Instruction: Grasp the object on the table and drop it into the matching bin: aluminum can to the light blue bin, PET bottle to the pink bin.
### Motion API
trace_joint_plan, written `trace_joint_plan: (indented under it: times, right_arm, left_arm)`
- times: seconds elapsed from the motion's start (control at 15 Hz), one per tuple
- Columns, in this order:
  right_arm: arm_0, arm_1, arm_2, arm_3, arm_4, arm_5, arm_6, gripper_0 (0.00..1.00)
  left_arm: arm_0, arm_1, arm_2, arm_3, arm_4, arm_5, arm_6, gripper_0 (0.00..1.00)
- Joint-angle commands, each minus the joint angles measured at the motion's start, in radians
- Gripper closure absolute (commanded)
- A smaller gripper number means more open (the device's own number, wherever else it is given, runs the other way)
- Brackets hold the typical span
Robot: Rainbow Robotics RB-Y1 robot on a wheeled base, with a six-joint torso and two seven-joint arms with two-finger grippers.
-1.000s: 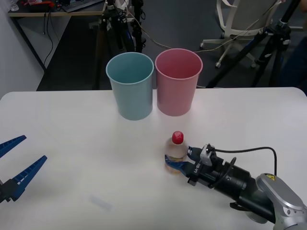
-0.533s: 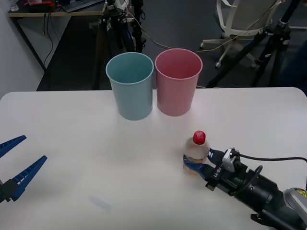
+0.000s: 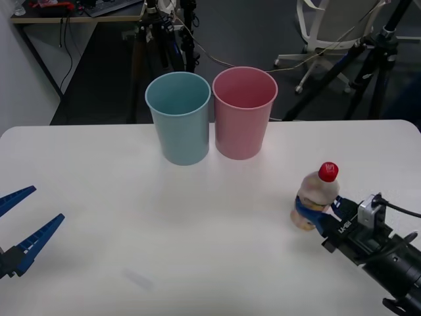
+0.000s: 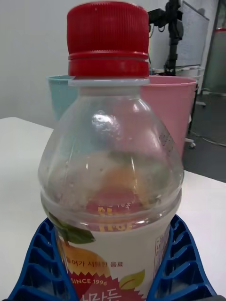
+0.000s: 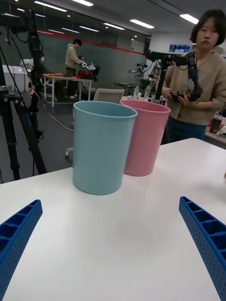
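The bottle (image 4: 110, 155) is clear, glossy plastic that catches highlights on its shoulder; its red cap (image 4: 108, 40) is ridged plastic, and the label (image 4: 108, 268) is a smooth, pale printed wrap. The right gripper (image 3: 320, 218) has blue, ribbed plastic fingers (image 4: 40, 263) with a matt look, as does the left gripper (image 3: 16, 227). The pink bin (image 3: 244, 112) and blue bin (image 3: 179, 117) are smooth plastic with a faint sheen. The table (image 3: 131, 217) is a plain white, smooth, matt surface.

Blue ribbed fingers (image 3: 29, 245), black arm (image 3: 388, 258)
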Motion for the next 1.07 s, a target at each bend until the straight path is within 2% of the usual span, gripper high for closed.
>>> trace_joint_plan:
  times: [0.07, 0.33, 0.6, 0.8, 0.93, 1.07]
  right_arm:
    - [0.026, -0.027, -0.042, -0.048, -0.004, 0.026, -0.055, 1.00]
    - [0.115, -0.137, -0.044, -0.262, -0.021, 0.189, -0.190, 1.00]
    - [0.122, -0.328, -0.053, -0.424, -0.121, 0.293, -0.275, 1.00]
    - [0.083, -0.449, -0.064, -0.473, -0.199, 0.322, -0.289, 1.00]
    - [0.042, -0.492, -0.064, -0.478, -0.242, 0.328, -0.302, 1.00]
    - [-0.021, -0.538, -0.062, -0.472, -0.249, 0.333, -0.317, 1.00]
  left_arm:
    - [0.000, 0.000, 0.000, 0.000, 0.000, 0.000, 0.000, 0.00]
    - [0.000, 0.000, 0.000, 0.000, 0.000, 0.000, 0.000, 0.00]
    - [0.000, 0.000, 0.000, 0.000, 0.000, 0.000, 0.000, 0.00]
    - [0.000, 0.000, 0.000, 0.000, 0.000, 0.000, 0.000, 0.00]
    - [0.000, 0.000, 0.000, 0.000, 0.000, 0.000, 0.000, 0.00]
    - [0.000, 0.000, 0.000, 0.000, 0.000, 0.000, 0.000, 0.00]
